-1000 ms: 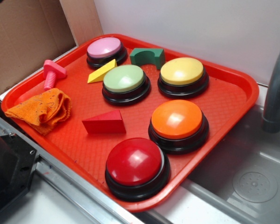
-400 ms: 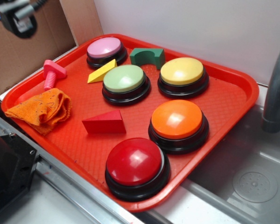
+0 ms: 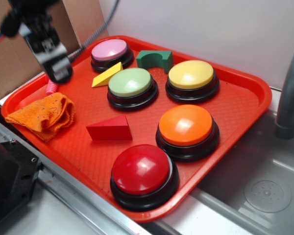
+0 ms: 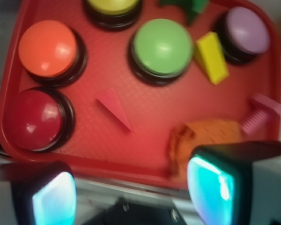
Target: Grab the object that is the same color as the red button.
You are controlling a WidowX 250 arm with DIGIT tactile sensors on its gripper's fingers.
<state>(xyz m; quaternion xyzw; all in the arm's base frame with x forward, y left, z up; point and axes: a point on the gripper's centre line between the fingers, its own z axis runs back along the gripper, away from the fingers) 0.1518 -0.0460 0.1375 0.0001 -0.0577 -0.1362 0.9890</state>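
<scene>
Hovering high over the tray's (image 3: 245,98) near-left side with jaws spread wide and empty, the tool (image 3: 59,73) frames the red wedge (image 3: 110,129), lying mid-tray between orange cloth (image 3: 44,115) and red button (image 3: 141,171), presumably pre-descent.

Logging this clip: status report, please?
Tool open, empty, above the tray's near-left side. Red wedge untouched, between orange cloth and red button. Nothing covers the wedge.
</scene>
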